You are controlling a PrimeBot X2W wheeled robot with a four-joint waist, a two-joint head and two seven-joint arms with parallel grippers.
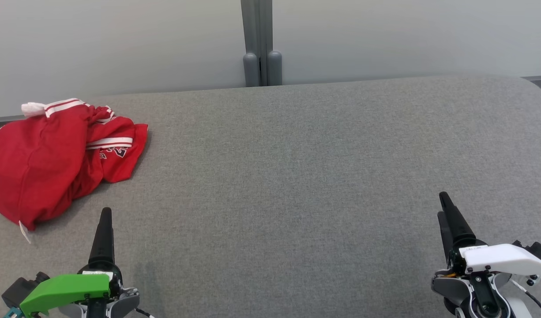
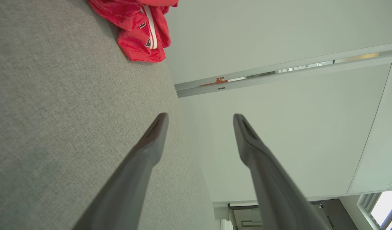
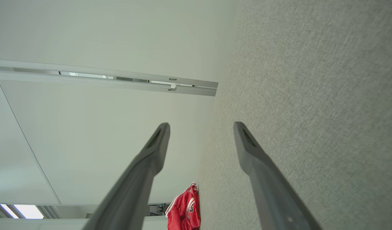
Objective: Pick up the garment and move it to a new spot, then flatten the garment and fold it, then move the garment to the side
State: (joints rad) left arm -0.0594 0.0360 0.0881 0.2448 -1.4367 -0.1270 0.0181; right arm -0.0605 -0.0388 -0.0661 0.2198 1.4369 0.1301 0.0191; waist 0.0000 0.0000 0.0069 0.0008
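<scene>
Grey fabric-covered tabletop [image 1: 297, 154] takes up most of head view, with pale wall panels [image 1: 120, 39] behind it and a grey post [image 1: 261, 44] at back middle. Far left of tabletop, close to the back edge: red garment [image 1: 45, 163], crumpled in a heap, white stripes on the trim, dark lettering partly visible in a fold, small white tag [image 1: 25, 232] sticking out at its near corner. It lies loose, neither end effector touching it.

Left end effector [image 1: 105, 214] is at lower left, green cover [image 1: 65, 289] on the wrist, pointing up the view, near the garment's near edge but apart from it. Head view shows it edge-on as one dark spike. Left wrist view shows both fingers [image 2: 151, 143] spread with a clear gap and nothing gripped, so released. Same view has a red corner of the garment at top left, well ahead of the tips.

Right end effector [image 1: 442, 204] is at lower right, white cover [image 1: 502, 258] on the wrist, well apart from the garment. In right wrist view the fingers [image 3: 253, 153] are spread with a clear gap, released and holding nothing. The garment is small and far off at the bottom of that view, by the tabletop's edge.
</scene>
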